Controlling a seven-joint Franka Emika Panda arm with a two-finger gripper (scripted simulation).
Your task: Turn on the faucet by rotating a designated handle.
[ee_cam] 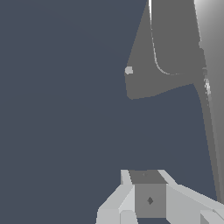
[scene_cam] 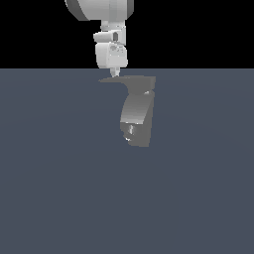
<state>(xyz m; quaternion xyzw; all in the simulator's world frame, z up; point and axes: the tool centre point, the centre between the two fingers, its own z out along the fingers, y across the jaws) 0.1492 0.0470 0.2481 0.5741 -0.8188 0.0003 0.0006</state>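
The faucet [scene_cam: 136, 116] is a grey blocky fixture with a curved, downward-bending body, standing on the dark floor in the middle of the exterior view. Its handle [scene_cam: 126, 79] is a thin flat dark-grey blade on top, pointing toward the exterior view's left. My gripper [scene_cam: 114, 74] hangs straight down from the white arm, and its narrow tip sits at the handle's pointed end, touching or just above it. The fingers look closed together with nothing between them. In the wrist view the handle [ee_cam: 142, 74] and lighter faucet body [ee_cam: 212, 35] lie beyond the gripper [ee_cam: 146, 175].
The flat dark blue-grey floor [scene_cam: 54, 173] spreads around the faucet on every side. The white arm's upper links [scene_cam: 99, 7] rise out of the top of the exterior view. No other objects show.
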